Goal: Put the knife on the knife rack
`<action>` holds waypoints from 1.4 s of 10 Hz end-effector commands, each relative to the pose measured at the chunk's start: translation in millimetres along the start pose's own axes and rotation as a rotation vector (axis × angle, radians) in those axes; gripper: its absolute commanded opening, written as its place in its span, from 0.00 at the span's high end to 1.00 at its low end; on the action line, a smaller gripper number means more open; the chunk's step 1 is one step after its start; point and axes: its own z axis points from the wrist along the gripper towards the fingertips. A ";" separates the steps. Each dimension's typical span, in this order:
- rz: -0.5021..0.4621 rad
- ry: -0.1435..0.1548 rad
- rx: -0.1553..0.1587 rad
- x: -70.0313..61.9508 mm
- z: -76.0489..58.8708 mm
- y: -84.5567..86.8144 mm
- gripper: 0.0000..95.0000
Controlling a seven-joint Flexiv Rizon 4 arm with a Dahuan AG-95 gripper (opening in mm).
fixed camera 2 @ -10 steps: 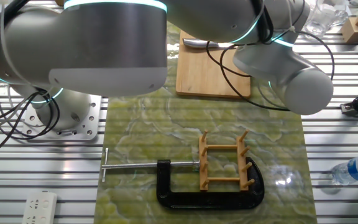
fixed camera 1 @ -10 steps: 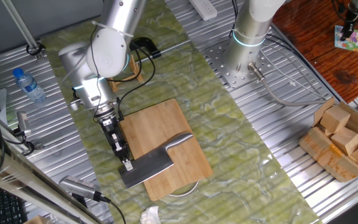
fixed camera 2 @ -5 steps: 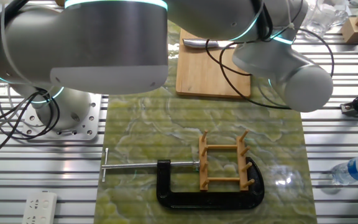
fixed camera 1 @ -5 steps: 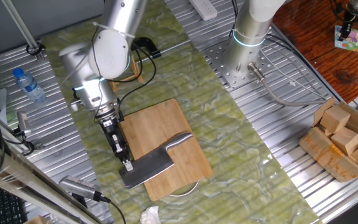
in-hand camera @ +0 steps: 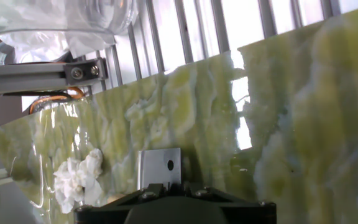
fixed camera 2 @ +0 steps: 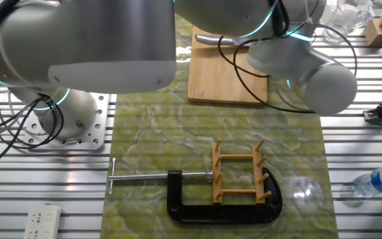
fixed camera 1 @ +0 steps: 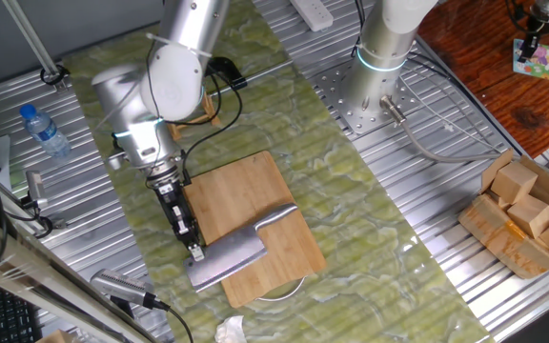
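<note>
Lifted slightly since before, the knife (fixed camera 1: 232, 257) tilts off the cutting board (fixed camera 1: 246, 224) at lower centre, blade corner pinched by the gripper (fixed camera 1: 195, 253); knife rack (fixed camera 2: 239, 171) unchanged.

cleaver (fixed camera 1: 229, 259): grey blade, shiny curved handle, tilted across cutting board's edge | knife rack (fixed camera 2: 239, 172): light-wood slats, upright inside black clamp

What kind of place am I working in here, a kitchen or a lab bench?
Most likely a lab bench dressed as a kitchen: a slotted aluminium table under a green mat, the arm's base bolted on, and the knife rack held in a black clamp. The cutting board and knife are props.
</note>
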 end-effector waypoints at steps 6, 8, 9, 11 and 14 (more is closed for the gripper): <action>-0.024 0.020 0.140 7.8 -21.3 15.7 1.00; -0.017 0.032 0.176 9.5 -24.3 20.6 1.00; -0.015 0.037 0.195 9.9 -25.0 22.1 1.00; -0.016 0.050 0.235 10.9 -25.9 24.0 1.00; -0.008 0.063 0.294 12.2 -28.2 29.7 1.00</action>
